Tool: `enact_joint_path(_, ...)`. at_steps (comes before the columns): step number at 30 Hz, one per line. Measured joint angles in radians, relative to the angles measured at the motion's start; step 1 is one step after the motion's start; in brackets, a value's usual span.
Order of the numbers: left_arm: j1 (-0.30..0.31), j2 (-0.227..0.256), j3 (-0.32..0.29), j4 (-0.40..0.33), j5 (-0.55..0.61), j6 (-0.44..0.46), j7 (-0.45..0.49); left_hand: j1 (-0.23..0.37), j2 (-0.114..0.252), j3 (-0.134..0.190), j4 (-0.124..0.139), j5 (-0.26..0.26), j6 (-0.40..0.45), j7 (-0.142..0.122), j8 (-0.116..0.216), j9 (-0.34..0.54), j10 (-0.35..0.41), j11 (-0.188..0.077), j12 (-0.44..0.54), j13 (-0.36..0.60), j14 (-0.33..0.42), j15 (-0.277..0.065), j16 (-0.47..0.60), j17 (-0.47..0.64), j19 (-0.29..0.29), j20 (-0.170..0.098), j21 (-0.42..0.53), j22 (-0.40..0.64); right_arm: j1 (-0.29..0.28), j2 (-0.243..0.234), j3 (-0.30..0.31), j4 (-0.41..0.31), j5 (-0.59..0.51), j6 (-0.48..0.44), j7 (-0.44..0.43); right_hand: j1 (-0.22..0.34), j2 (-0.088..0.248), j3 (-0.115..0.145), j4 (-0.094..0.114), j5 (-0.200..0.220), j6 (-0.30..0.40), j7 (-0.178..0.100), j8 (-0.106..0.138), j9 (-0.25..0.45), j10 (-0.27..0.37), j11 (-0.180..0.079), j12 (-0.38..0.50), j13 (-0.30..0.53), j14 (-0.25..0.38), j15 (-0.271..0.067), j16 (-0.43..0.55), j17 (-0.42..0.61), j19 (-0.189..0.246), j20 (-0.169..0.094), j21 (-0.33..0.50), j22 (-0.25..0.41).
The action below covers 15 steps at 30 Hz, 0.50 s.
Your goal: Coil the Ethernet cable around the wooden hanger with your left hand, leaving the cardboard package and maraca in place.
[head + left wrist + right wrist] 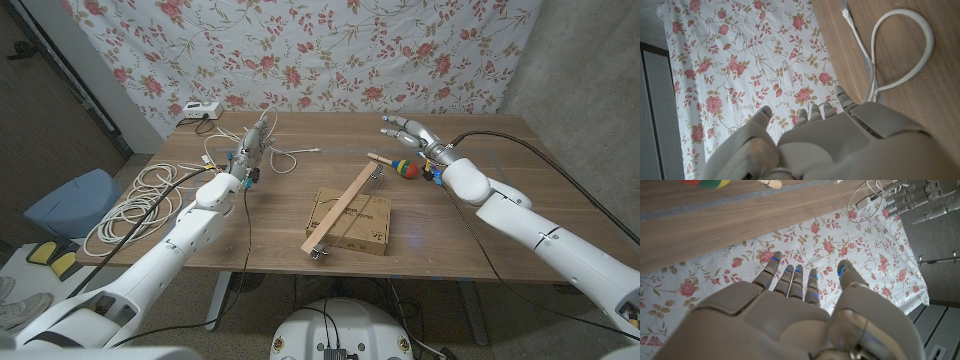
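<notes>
The white Ethernet cable (283, 157) lies in loose loops at the table's back left; one loop (901, 49) and its plug (845, 8) show in the left wrist view. My left hand (254, 141) hovers over those loops with its fingers (816, 110) stretched and apart, holding nothing; the cable runs in under it. The wooden hanger (344, 208) lies diagonally across the flat cardboard package (362, 226) mid-table. The maraca (403, 168) lies behind them, its colourful head (705, 182) visible in the right wrist view. My right hand (409, 133) is raised beyond the maraca, its fingers (790, 275) spread and empty.
More white cable lies in a coil on the table's left end. A white box (199, 110) sits at the back left corner. A floral curtain (330, 50) hangs behind the table. A blue bin (75, 200) stands on the floor at left.
</notes>
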Motion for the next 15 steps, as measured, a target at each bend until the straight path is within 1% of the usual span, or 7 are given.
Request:
enact_joint_path(3, 0.006, 0.003, 0.0, -0.013, 0.001, 0.009, 0.009, 0.0, 0.0, 0.0, 0.0, 0.0, 0.004, -0.004, 0.0, 0.0, 0.004, 0.004, 0.0, 0.0, 0.003, 0.003, 0.0, 0.0, 0.0, 0.0, -0.001, 0.0, 0.0, -0.019, -0.004, -0.022, -0.014, -0.007, 0.007, 0.004, -0.004, 0.003, -0.003, 0.0, 0.0, 0.0, 0.0, 0.0, 0.0, 0.0, 0.0, 0.0, 0.002, -0.002, 0.0, -0.002, 0.0, 0.0, 0.0, 0.0)
enact_joint_path(4, 0.015, 0.008, -0.001, -0.031, 0.001, 0.013, 0.013, 0.0, 0.0, 0.0, 0.0, 0.0, 0.007, -0.004, 0.0, 0.0, 0.004, 0.004, 0.0, 0.0, 0.005, 0.005, 0.0, 0.0, 0.0, 0.0, -0.001, 0.0, 0.0, -0.029, -0.007, -0.034, -0.046, -0.026, 0.024, 0.004, -0.004, 0.003, -0.003, 0.0, 0.0, 0.0, 0.0, 0.0, -0.002, -0.002, 0.0, 0.0, 0.002, -0.002, 0.0, -0.003, 0.0, 0.0, 0.0, 0.0)
enact_joint_path(6, 0.018, 0.01, -0.001, -0.04, 0.001, 0.02, 0.019, 0.0, 0.0, 0.0, 0.0, 0.0, 0.011, 0.0, 0.0, 0.0, 0.004, 0.004, 0.0, 0.0, 0.005, 0.005, 0.0, 0.0, 0.006, 0.005, -0.001, 0.0, 0.0, -0.043, -0.01, -0.051, -0.063, -0.035, 0.034, 0.007, -0.007, 0.003, -0.003, 0.0, -0.001, -0.001, 0.0, 0.0, -0.008, -0.008, 0.0, 0.0, 0.001, -0.002, 0.0, -0.003, 0.005, 0.005, -0.002, 0.0)
enact_joint_path(8, 0.022, 0.011, -0.001, -0.05, 0.001, 0.026, 0.024, 0.0, 0.0, 0.0, 0.0, 0.0, 0.011, 0.0, 0.0, 0.0, 0.006, 0.006, 0.0, 0.0, 0.005, 0.005, 0.0, 0.0, 0.005, 0.005, -0.001, 0.0, 0.0, -0.056, -0.013, -0.066, -0.084, -0.047, 0.047, 0.013, -0.003, 0.004, -0.004, 0.0, -0.008, -0.008, 0.0, 0.0, -0.013, -0.013, -0.005, 0.0, -0.002, -0.005, 0.0, -0.003, 0.005, 0.005, -0.004, 0.0)
enact_joint_path(11, 0.025, 0.013, -0.001, -0.058, 0.001, 0.031, 0.028, 0.0, 0.0, 0.0, 0.0, 0.0, 0.011, 0.0, 0.0, 0.0, 0.007, 0.007, 0.0, 0.0, 0.005, 0.005, 0.0, 0.0, 0.005, 0.005, -0.001, 0.0, 0.002, -0.07, -0.017, -0.082, -0.106, -0.057, 0.063, 0.027, -0.01, 0.009, -0.009, 0.0, -0.015, -0.015, -0.006, 0.0, -0.019, -0.018, -0.009, 0.0, -0.008, -0.011, 0.0, -0.003, 0.005, 0.005, -0.004, 0.0)
enact_joint_path(14, 0.029, 0.013, -0.001, -0.069, 0.001, 0.035, 0.031, 0.0, 0.0, 0.0, 0.0, 0.0, 0.011, 0.0, 0.0, 0.0, 0.007, 0.007, 0.0, 0.0, 0.005, 0.005, 0.0, 0.0, 0.005, 0.005, -0.001, 0.0, 0.008, -0.087, -0.023, -0.101, -0.142, -0.075, 0.092, 0.061, -0.007, 0.029, -0.015, 0.004, -0.031, -0.023, -0.006, 0.005, -0.036, -0.03, -0.016, 0.0, -0.015, -0.018, -0.009, 0.0, 0.005, 0.005, -0.014, 0.0)
enact_joint_path(15, 0.03, 0.013, -0.001, -0.071, 0.001, 0.037, 0.032, 0.0, 0.0, 0.0, 0.0, 0.0, 0.013, 0.002, 0.0, 0.0, 0.007, 0.007, 0.0, 0.0, 0.005, 0.005, 0.0, 0.0, 0.005, 0.005, -0.001, 0.0, 0.011, -0.094, -0.026, -0.111, -0.15, -0.08, 0.1, 0.071, -0.006, 0.033, -0.017, 0.004, -0.039, -0.023, -0.007, 0.005, -0.04, -0.028, -0.016, 0.0, -0.019, -0.022, -0.011, 0.0, 0.005, 0.005, -0.018, 0.0)
